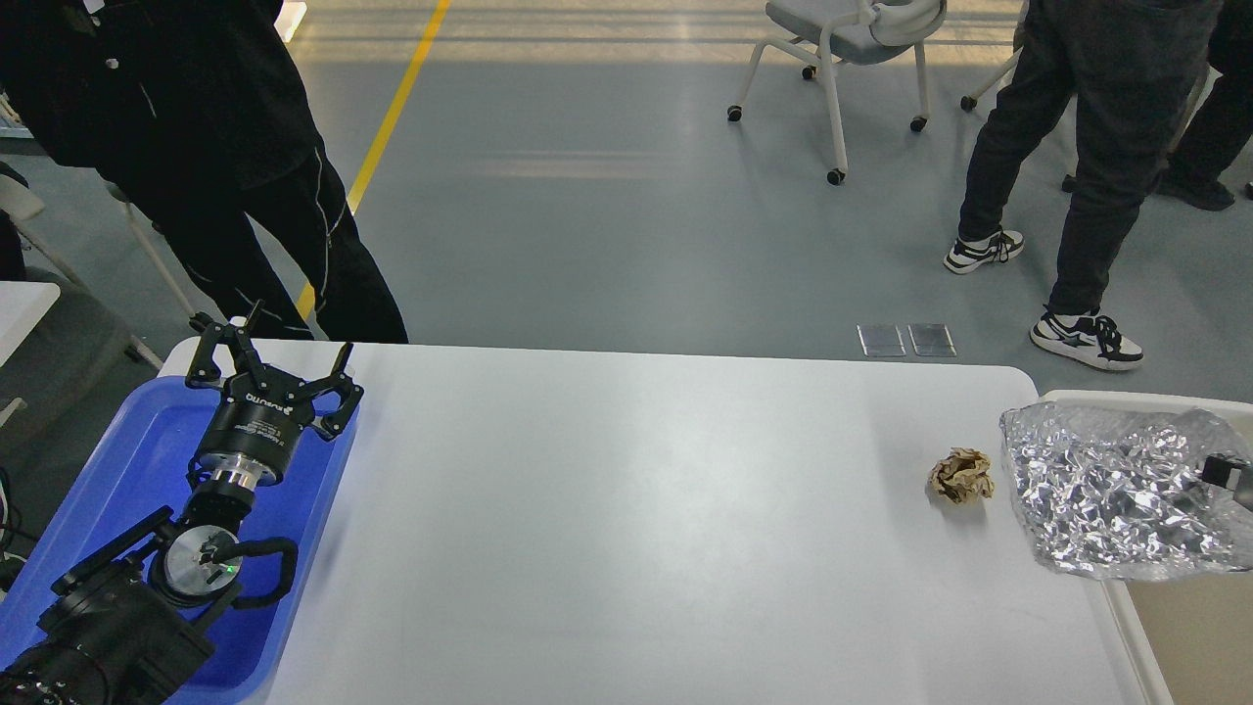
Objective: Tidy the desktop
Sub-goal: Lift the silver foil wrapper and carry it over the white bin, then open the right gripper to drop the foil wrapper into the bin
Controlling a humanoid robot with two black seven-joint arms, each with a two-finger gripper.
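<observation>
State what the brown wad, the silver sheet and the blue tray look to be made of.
Wad: crumpled brown paper, matte, with soft creases; probably kraft paper.
Sheet: crinkled metallic foil or metallised film, shiny, with many small bright facets; which of the two is unclear.
Tray: blue plastic, smooth and slightly glossy, with a rounded moulded rim.

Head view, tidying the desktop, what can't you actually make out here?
- Right gripper: only a dark tip enters at the right edge, against the crumpled silver foil; open or shut unclear.
- Cream bin: cut off by the right edge, and the foil overlaps its top.
- Blue tray: partly covered by the left arm; the left gripper is open.
- Brown paper wad: too small to identify further.
</observation>
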